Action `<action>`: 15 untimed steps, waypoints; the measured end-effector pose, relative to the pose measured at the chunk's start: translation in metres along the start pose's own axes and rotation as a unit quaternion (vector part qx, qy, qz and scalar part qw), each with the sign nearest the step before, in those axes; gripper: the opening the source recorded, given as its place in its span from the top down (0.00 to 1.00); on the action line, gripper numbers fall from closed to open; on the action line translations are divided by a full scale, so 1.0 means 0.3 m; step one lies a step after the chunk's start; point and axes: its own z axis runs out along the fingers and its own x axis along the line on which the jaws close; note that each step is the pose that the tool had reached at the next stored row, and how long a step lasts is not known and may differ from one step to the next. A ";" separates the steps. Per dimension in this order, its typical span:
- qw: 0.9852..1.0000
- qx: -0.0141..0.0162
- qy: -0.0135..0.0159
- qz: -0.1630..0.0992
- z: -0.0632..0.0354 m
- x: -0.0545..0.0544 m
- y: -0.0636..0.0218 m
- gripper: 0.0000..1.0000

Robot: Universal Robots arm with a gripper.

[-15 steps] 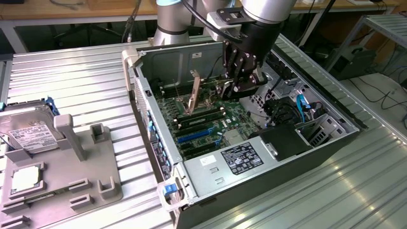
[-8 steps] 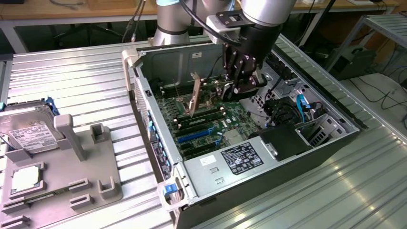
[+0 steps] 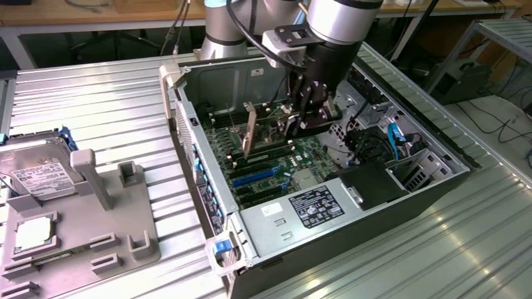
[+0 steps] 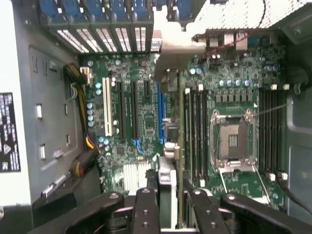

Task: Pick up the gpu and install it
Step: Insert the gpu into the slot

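Note:
The gpu [image 3: 259,134] stands on edge inside the open computer case [image 3: 208,180], just above the motherboard's expansion slots [image 3: 258,177]. My gripper [image 3: 306,121] reaches down into the case and is shut on the card's upper edge. In the wrist view the gpu [image 4: 181,136] appears as a thin green line running away from my gripper [image 4: 173,195], beside a blue slot [image 4: 160,107]. Its pale metal bracket [image 4: 175,46] lies close to the rear slot covers [image 4: 112,34]. Whether the card's edge sits in a slot is hidden.
Memory slots [image 4: 195,131] and an open CPU socket [image 4: 233,141] lie beside the card. A power supply [image 3: 312,208] and cables [image 3: 390,140] fill the case's near end. On the exterior view's left, a grey fixture [image 3: 99,237] holds a hard drive [image 3: 37,168] and a CPU chip [image 3: 35,232].

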 end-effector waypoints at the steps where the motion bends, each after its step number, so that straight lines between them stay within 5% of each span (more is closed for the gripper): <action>1: 1.000 0.000 0.000 -0.003 0.009 -0.001 0.002 0.72; 15: 1.000 -0.001 -0.002 -0.023 0.092 -0.002 0.025 0.72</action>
